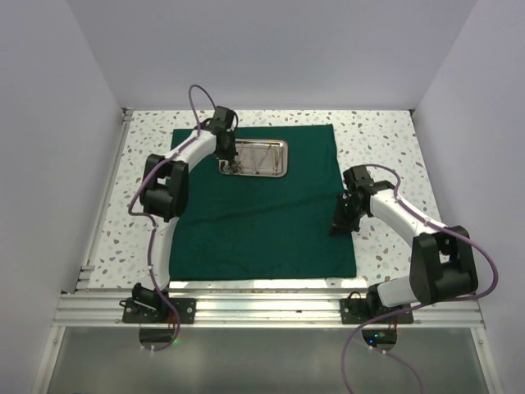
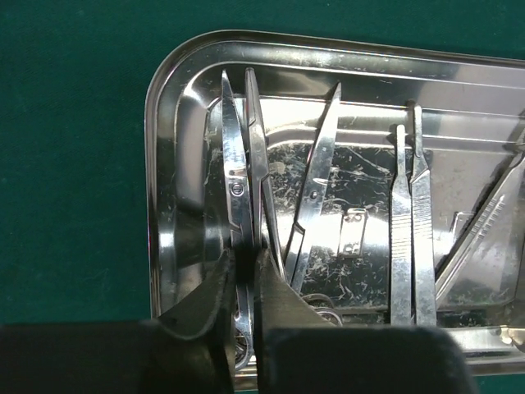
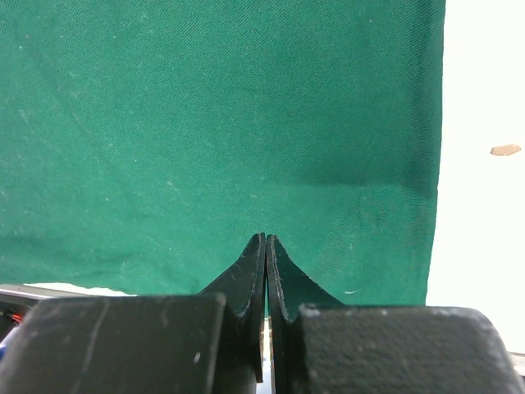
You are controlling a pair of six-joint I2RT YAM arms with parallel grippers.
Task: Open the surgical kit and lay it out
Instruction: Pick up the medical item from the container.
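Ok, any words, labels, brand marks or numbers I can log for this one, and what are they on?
No readable text in any view.
steel tray: scratches and glare only; one small pale mark on its floor is too blurred to read.
scissors, tweezers: no stamp visible.
green cloth: plain, no label.

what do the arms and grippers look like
The left arm and right arm have white tubular links with bulky black joint housings; a purple cable loops along each. The left gripper and right gripper end in matte black fingers tapering to curved points.
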